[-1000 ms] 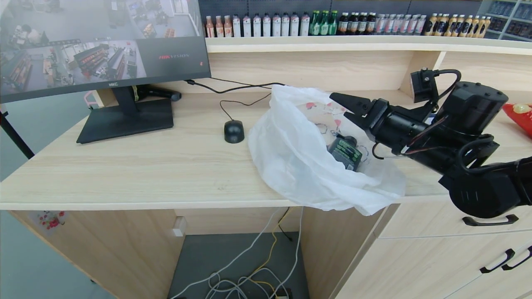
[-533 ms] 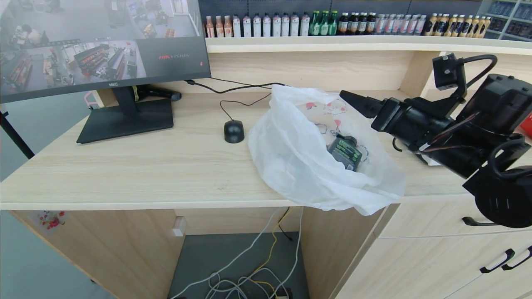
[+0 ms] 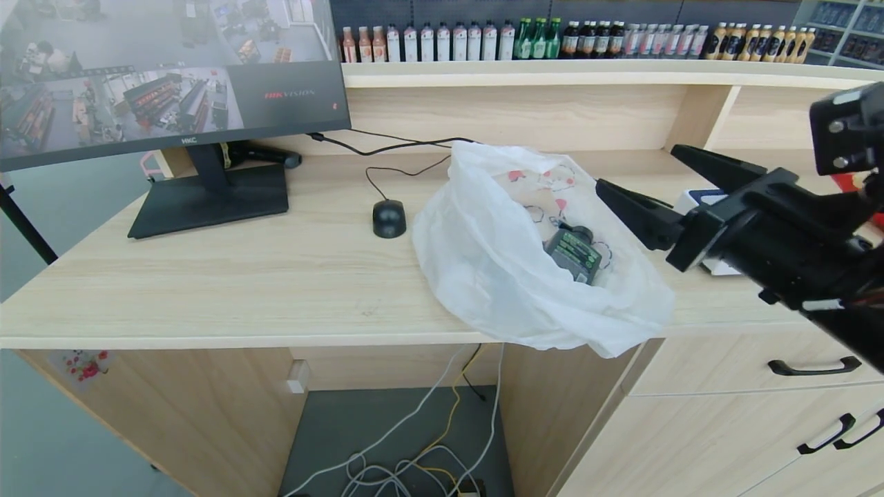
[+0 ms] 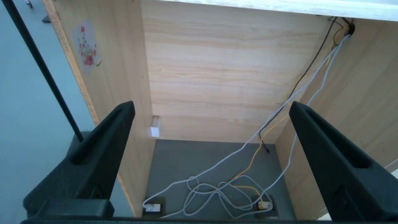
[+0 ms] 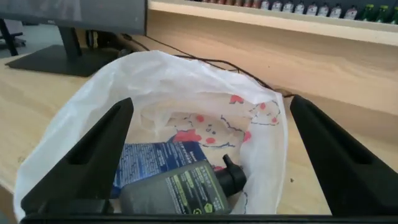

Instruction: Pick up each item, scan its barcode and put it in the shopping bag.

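- head view: the shopping bag (image 3: 476,266) lies slumped on the counter (image 3: 228,276) with its mouth towards the right gripper (image 3: 639,166), and its front fold hangs a bit over the counter edge. a dark bottle (image 3: 573,254) is already inside it.
- the right gripper hangs just beside the bag's mouth, jaws spread wide, nothing in them. behind it, on the side of the bag away from the mouse (image 3: 389,218), sits a white and blue box (image 3: 693,200) (mostly hidden by the arm, so can't say much about its shape).
- left wrist view: the left gripper (image 4: 211,109) is spread wide too and empty. it's lower than the bag and well apart from it, looking under the counter at loose cables (image 4: 217,186) on the floor.
- right wrist view: the right gripper (image 5: 211,102) looks straight into the bag (image 5: 161,71). the bottle (image 5: 180,193) lies on its side at the bottom, touching a blue packet (image 5: 146,163).
- handling, my guess: the box looks like next up. a carton like that should be light and stiff, so pinch it across two flat opposite sides, not a corner, and not so hard it dents. keep the barcode face free.
- the bag is thin floppy film and won't hold its mouth open by itself, so anything dropped in wants to go through the middle of the opening, clear of the rim.
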